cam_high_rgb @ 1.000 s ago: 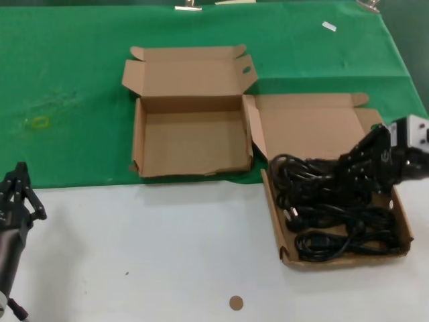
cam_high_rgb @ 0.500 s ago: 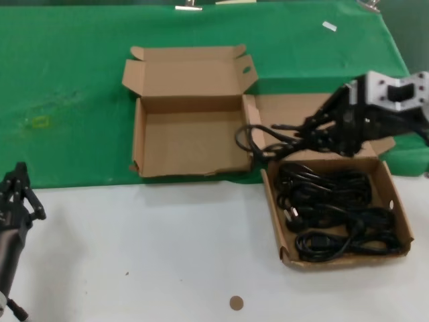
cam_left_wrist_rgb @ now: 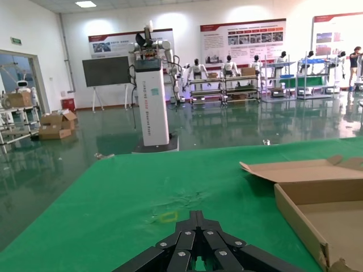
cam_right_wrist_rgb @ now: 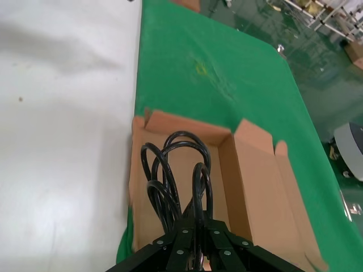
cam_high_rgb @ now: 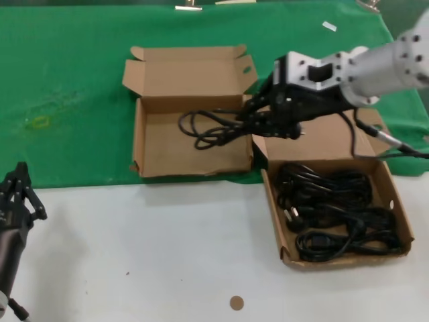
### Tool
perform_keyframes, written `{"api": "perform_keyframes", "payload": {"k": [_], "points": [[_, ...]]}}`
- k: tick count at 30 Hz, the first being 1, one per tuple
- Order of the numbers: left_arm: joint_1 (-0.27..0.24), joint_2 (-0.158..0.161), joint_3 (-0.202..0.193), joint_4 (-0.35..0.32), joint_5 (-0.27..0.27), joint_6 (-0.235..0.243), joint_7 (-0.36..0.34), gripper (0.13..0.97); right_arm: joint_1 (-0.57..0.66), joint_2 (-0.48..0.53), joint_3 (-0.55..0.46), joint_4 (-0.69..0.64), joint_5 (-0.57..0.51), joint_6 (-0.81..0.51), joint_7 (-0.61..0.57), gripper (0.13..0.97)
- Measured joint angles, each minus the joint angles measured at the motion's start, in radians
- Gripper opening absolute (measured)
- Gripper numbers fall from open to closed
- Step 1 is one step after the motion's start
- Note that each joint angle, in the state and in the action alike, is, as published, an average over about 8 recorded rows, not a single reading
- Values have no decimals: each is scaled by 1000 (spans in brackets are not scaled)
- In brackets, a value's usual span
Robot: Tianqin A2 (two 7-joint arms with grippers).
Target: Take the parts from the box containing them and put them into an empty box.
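Now cord bundle (cam_high_rgb: 213, 127) in right hand (cam_high_rgb: 258, 121), over smaller box (cam_high_rgb: 139, 144).

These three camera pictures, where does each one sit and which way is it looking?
Head view: high, looking down at both boxes; right gripper holds a cord over the smaller box.
Left wrist view: low, facing across the green cloth; left gripper shows.
Right wrist view: looks down past its gripper.
Shared: all three show the smaller box.

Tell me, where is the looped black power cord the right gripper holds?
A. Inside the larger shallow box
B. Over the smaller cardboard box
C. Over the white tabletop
B: the right gripper holds the looped black power cord above the smaller tall-walled cardboard box.
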Motion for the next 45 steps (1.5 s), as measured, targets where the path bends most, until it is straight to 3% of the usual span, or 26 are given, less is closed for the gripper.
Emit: {"api": "perform_keyframes", "payload": {"k": [17,37,45], "points": [[0,0,0,0,0,0,0,144,84,-201,-56,-202,-54,80,-29,157],[0,0,0,0,0,0,0,144,179,-365,-43,-612,-23,254,-225,178],[0,0,0,0,0,0,0,144,192,-382,-37,-673,-9,277,-264,267]]}}
